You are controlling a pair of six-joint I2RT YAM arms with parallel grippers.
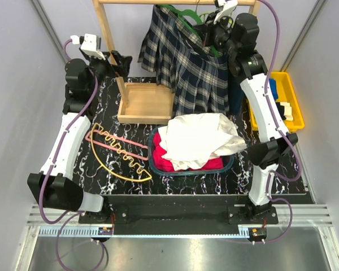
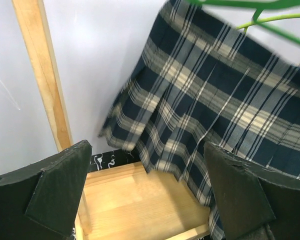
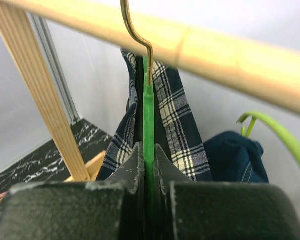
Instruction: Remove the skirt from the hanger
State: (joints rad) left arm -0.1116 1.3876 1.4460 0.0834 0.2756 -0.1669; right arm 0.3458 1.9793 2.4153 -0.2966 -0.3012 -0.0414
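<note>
— The right hand?
— Clenched on the hanger at its neck, far right under the rail; the skirt hangs from it. Left hand gapes, empty.
— The basket?
— White cloth over a red garment.

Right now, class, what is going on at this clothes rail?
The right gripper is shut on the neck of the green hanger, just below its hook, which hangs on the wooden rail. The plaid skirt is not yet off the hanger. The left gripper is open, facing the skirt without touching it.
</note>
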